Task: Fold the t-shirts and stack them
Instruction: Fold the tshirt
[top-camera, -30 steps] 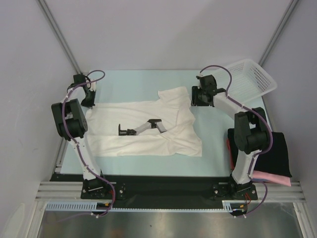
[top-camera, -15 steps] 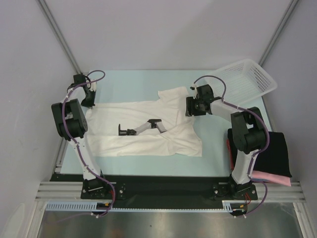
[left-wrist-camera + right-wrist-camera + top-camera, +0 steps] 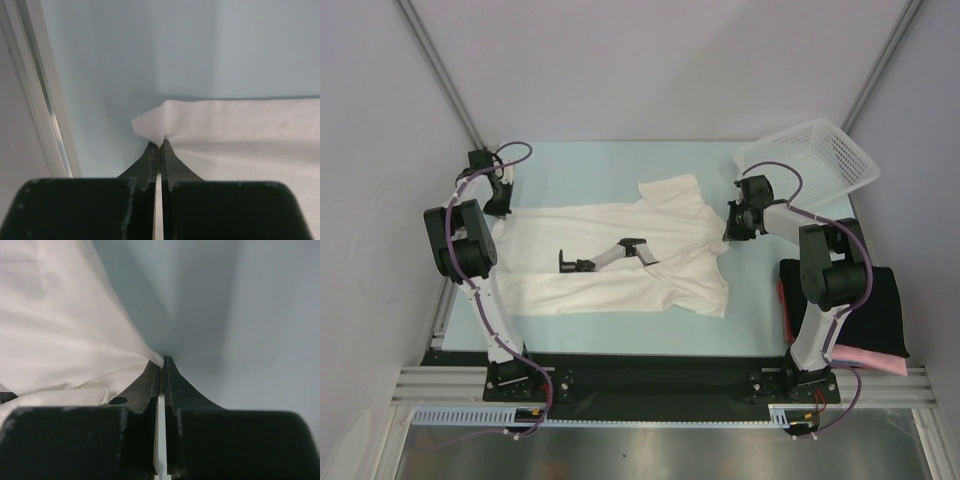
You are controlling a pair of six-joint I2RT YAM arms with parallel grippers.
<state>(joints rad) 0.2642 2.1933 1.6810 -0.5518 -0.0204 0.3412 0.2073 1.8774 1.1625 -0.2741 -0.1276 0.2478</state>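
A white t-shirt [image 3: 550,285] with a black print lies spread flat across the pale blue table [image 3: 580,165]. My left gripper [image 3: 502,209] is at the shirt's far left corner; in the left wrist view it [image 3: 160,144] is shut on a corner of the white cloth [image 3: 240,130]. My right gripper [image 3: 728,231] is at the shirt's right edge; in the right wrist view it [image 3: 161,360] is shut on the edge of the white cloth [image 3: 60,330]. A folded black t-shirt [image 3: 882,305] lies on a folded pink one [image 3: 875,362] at the right front.
A white plastic mesh basket [image 3: 815,160] stands at the back right, just behind the right arm. The table's metal frame runs along the left edge [image 3: 37,100]. The arm bases stand at the near edge.
My right gripper has moved from the back right, near the collar, down to the shirt's right edge and drawn it slightly right. The left arm has not moved.
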